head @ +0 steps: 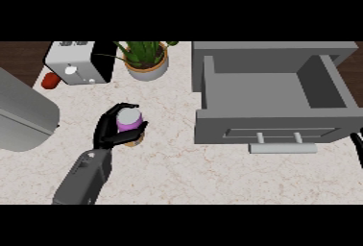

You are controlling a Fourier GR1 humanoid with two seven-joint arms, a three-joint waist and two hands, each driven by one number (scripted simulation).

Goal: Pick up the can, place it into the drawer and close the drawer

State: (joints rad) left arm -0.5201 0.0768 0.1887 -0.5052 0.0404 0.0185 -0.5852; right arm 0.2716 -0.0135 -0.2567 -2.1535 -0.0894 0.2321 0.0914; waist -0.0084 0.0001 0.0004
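Note:
A purple can (129,120) with a pale top stands upright on the marbled counter, left of centre. My left hand (110,129) is curled round it, fingers over the far side and thumb at the near right. The grey drawer (273,126) is pulled open at the right, its inside bare, with a pale bar handle (281,148) on its front. Only a thin black sliver of my right hand (357,146) shows at the right edge.
A potted plant (146,60) stands at the back, between a white toaster (75,62) and the drawer. A small red object (50,80) lies beside the toaster. A large grey rounded appliance (21,115) fills the left edge.

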